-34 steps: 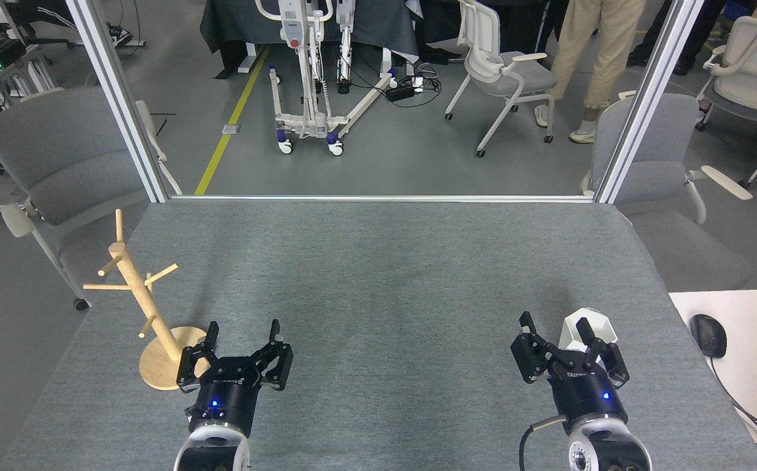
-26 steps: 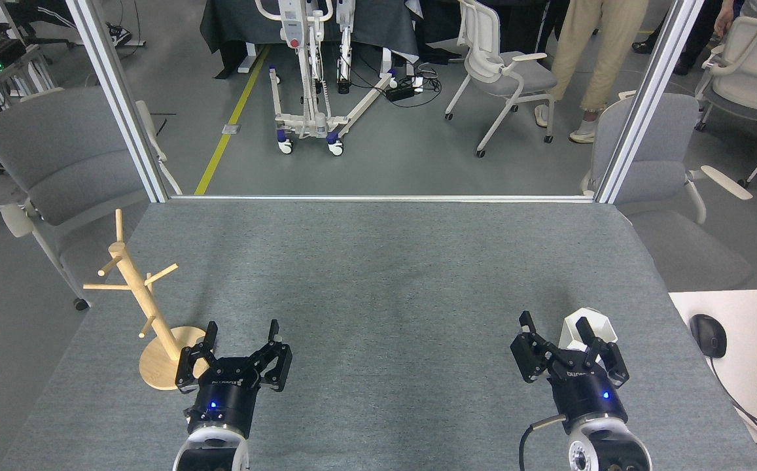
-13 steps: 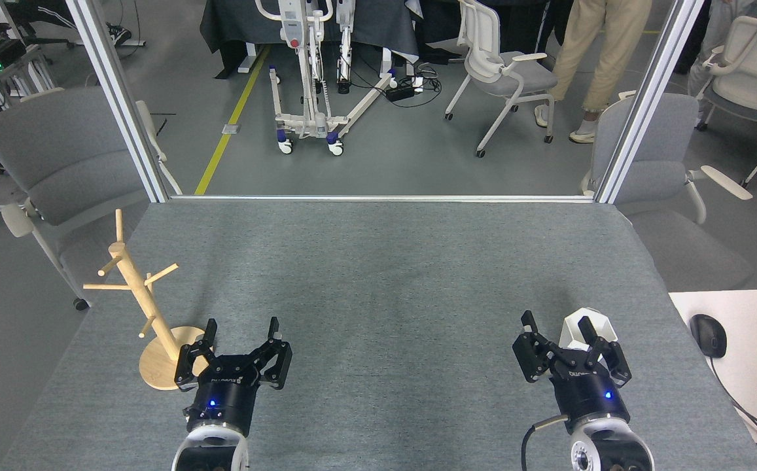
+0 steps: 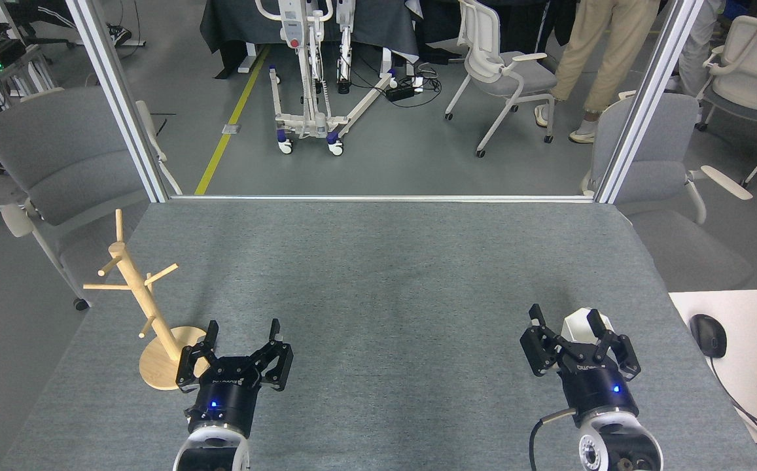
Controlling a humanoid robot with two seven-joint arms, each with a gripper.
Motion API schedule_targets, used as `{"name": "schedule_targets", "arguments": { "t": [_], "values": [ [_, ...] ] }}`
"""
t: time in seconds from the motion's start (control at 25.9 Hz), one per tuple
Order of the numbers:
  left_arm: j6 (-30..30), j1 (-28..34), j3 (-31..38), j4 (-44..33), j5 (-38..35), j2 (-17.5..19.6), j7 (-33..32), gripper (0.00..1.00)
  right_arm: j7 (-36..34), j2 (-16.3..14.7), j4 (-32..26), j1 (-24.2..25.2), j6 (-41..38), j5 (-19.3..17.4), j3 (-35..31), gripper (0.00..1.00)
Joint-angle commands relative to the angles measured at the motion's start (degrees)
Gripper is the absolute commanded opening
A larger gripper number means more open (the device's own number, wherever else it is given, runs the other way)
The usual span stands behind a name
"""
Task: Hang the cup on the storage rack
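Cup [image 4: 578, 324] stood on counter [image 4: 391, 275], far right side, just past right end effector [image 4: 566, 325], whose open fingers sat higher than it. Left end effector [image 4: 242, 333] open, empty, beside rack [image 4: 149, 307]. Right arm nearer cup.

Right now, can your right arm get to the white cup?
Probably yes. My right gripper is open and right in front of the cup, with nothing between them on the table.
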Motion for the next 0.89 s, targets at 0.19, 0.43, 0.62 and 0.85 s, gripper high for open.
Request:
{"name": "schedule_targets", "arguments": {
  "t": [0.19,0.43,0.62,0.85],
  "values": [
    [0.0,0.0,0.0,0.2,-0.1,0.0,0.0,0.99,-1.5,-4.4,0.2,1.0,-0.3,-0.1,-0.5,1.00],
    [0.0,-0.1,0.0,0.2,0.0,0.0,0.0,0.99,-5.3,-7.9,2.4,2.2,-0.8,-0.4,-1.4,1.00],
    [0.0,-0.1,0.0,0.2,-0.1,0.0,0.0,0.99,-5.5,-8.3,5.6,3.1,-5.0,-0.4,-4.8,1.00],
    [0.0,0.0,0.0,0.1,-0.1,0.1,0.0,0.99,-5.5,-8.7,10.4,2.7,-5.9,0.0,-5.9,1.00]
  ]
}}
